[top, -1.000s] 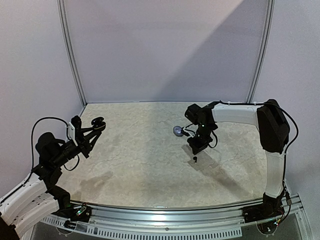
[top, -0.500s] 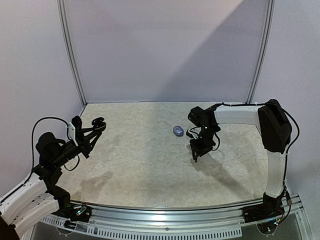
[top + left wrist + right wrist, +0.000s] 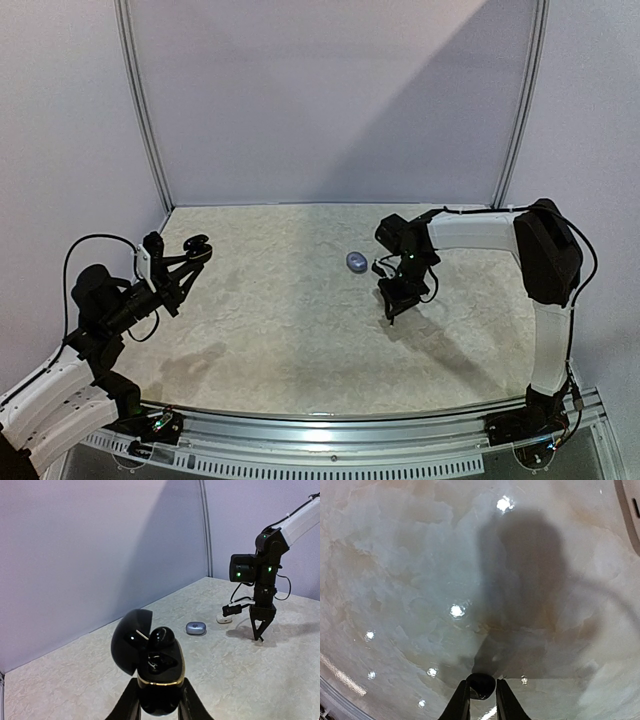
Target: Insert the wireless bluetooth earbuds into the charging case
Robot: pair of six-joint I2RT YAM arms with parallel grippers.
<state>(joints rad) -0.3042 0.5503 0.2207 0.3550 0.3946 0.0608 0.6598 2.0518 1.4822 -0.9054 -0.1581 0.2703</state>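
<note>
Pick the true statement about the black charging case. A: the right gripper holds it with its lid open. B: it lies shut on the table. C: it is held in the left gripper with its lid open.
C: the left wrist view shows the black charging case, lid swung open, clamped in the left gripper.

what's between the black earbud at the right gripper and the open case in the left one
Nothing visible. The black earbud sits in the right gripper; only table lies toward the open charging case held up by the left gripper. A blue-grey case lies off that line.
</note>
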